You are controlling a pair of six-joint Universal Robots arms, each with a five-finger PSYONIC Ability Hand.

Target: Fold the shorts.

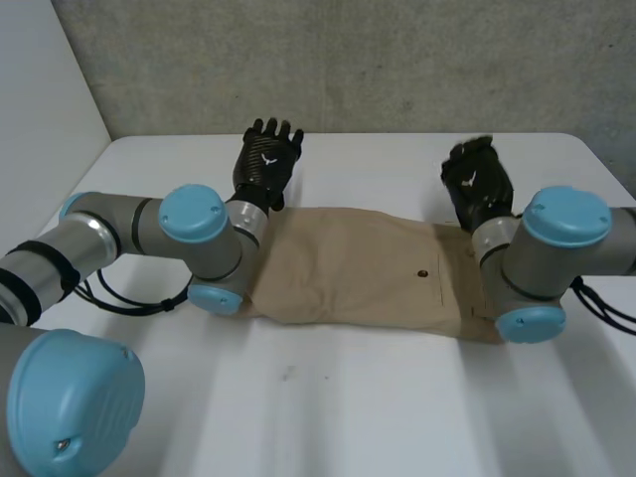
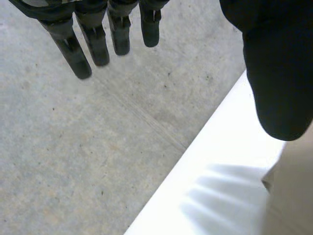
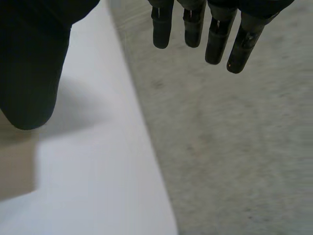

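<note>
- Shorts [image 1: 368,263]: tan, lying flat on the white counter [image 1: 348,397], mid-counter. The long axis runs side to side between your two arms. Small dark button near the right end.
- Looks like a neat strip already. I'd judge one fold is in and an end-to-end fold is left, but I can't confirm the layers.
- Left hand [image 1: 266,164]: just past the far edge at the left end, holding nothing. Its fingers [image 2: 78,54] are straight and spread, pointing away from you at the grey wall.
- Right hand [image 1: 479,184]: same story at the right end, just past the far edge. Its fingers [image 3: 215,39] are straight and hold nothing.
- Key relation: the cloth is behind both sets of fingertips, on the wrist side. Each wrist view shows only a tan corner down by the thumb.
- So to grab, you need to pull each hand back toward you and down onto its own far corner.
- Both hands sit about equally close to their corners, so neither has the advantage.
- The right arm's elbow overlaps the right end, so watch for drag there.
</note>
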